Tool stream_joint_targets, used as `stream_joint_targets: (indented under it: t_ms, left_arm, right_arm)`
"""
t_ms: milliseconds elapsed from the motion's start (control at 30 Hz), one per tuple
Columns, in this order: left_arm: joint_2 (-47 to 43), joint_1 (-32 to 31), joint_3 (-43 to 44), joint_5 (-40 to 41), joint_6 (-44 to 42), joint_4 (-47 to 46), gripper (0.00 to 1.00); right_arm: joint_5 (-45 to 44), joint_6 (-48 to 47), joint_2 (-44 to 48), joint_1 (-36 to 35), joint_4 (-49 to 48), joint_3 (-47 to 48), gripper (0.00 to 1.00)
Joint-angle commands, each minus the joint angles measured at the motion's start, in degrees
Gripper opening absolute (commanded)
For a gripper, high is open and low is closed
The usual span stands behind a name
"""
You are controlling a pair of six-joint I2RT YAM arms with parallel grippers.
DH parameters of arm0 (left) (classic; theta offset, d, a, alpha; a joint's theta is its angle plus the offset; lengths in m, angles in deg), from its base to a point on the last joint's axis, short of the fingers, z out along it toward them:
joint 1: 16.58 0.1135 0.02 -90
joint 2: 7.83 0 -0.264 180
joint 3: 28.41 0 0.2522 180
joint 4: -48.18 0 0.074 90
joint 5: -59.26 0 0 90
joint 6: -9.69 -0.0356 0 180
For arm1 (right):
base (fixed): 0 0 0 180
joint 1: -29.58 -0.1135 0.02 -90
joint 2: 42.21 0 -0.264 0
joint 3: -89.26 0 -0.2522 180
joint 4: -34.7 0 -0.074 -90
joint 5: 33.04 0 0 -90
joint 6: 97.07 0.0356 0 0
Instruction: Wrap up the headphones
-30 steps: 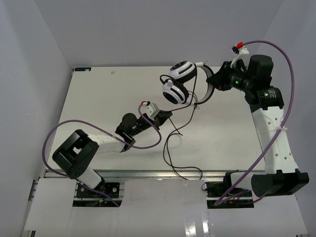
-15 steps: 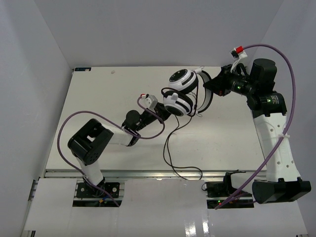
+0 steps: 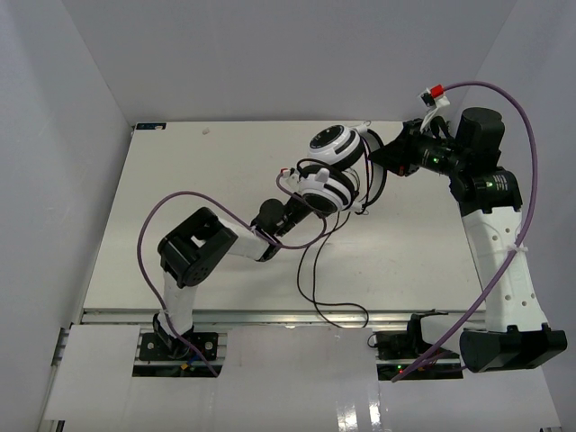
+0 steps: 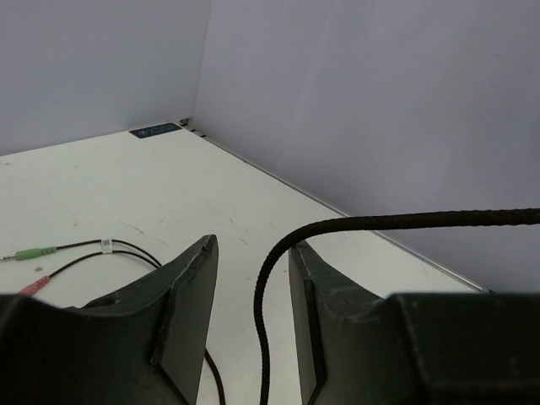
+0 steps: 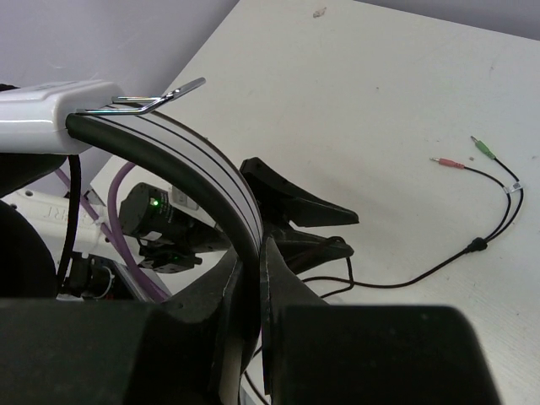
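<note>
The headphones hang above the table: one white ear cup above, the other below it. My right gripper is shut on the black-and-white headband, which is clamped between its jaws. My left gripper sits just beneath the lower ear cup. It is open, and the thin black cord runs between its jaws, not clamped. The cord drops to the table and loops near the front edge.
The cord's green and pink plugs lie on the white table, also seen in the right wrist view. Purple robot cables arc over both arms. Grey walls close the back and sides.
My left arm has reached right and forward, bringing its gripper from mid-table to under the lower ear cup. The headphones swung slightly toward the front edge; the right arm has held since half a second ago.
</note>
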Motion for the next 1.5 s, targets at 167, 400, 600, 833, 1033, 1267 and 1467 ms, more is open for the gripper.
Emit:
stream_joint_targets:
  t_ms: [167,400,600,833,1033,1267,1467]
  left_arm:
    - [4.5,-2.2,7.6,13.8,-2.8,-3.6,0.51]
    - [7.3,-3.4,12.4,21.9,-6.1,-0.7,0.54]
    - [6.4,-0.9,10.2,20.1,-4.8,-0.7,0.54]
    - [7.0,1.5,9.9,17.8,-2.7,0.9,0.59]
    - [9.1,2.8,12.4,16.7,-2.0,3.3,0.59]
    - [10.1,5.1,12.0,16.2,0.6,3.6,0.46]
    - [2.5,7.3,4.8,3.9,-1.9,2.8,0.1]
  right_arm:
    - [3.6,4.7,3.0,0.2,-5.5,-0.9,0.08]
    - [3.8,5.0,4.1,0.2,-5.5,-1.3,0.08]
    - [3.2,4.5,4.6,0.2,-5.0,-1.0,0.08]
    - [3.0,4.5,5.0,0.2,-5.0,-0.9,0.08]
    - [2.8,4.5,5.3,0.2,-5.1,-1.2,0.08]
    - [2.3,4.4,5.4,0.2,-5.1,-1.4,0.08]
    - [-1.4,1.9,5.5,0.2,-3.6,-2.0,0.08]
